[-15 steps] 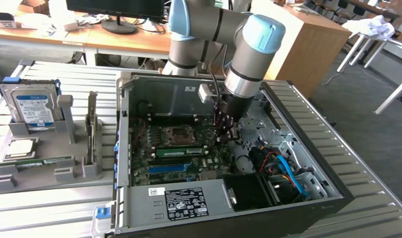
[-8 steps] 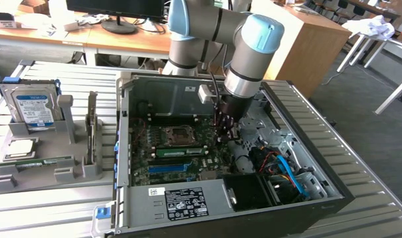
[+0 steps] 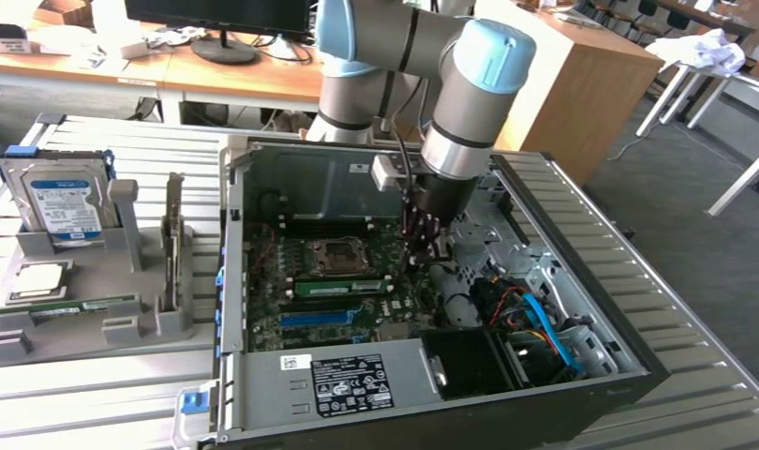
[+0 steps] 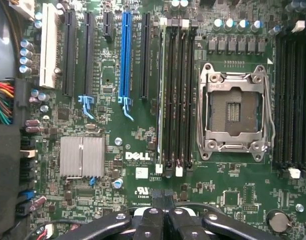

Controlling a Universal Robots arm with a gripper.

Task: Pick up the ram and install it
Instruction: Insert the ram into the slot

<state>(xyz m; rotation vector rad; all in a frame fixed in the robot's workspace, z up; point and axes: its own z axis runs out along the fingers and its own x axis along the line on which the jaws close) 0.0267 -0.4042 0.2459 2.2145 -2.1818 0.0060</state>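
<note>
A long green ram stick [image 3: 342, 284] stands on edge in a memory slot beside the empty processor socket [image 3: 334, 256] of the open computer case. In the wrist view its thin pale top edge [image 4: 161, 95] runs along the outermost of the black slots. My gripper [image 3: 426, 246] hangs inside the case just to the exterior view's right of that stick, above the motherboard. Its fingers [image 4: 154, 217] are pressed together with nothing between them. A second green stick [image 3: 73, 307] lies in the grey holder outside the case.
The grey holder [image 3: 5, 347] on the exterior view's left also carries a silver hard drive [image 3: 57, 202], a square processor chip [image 3: 39, 279] and an upright card [image 3: 173, 239]. Case walls [image 3: 230, 281] surround the motherboard. Cables and a blue lead [image 3: 536, 319] fill the case's right.
</note>
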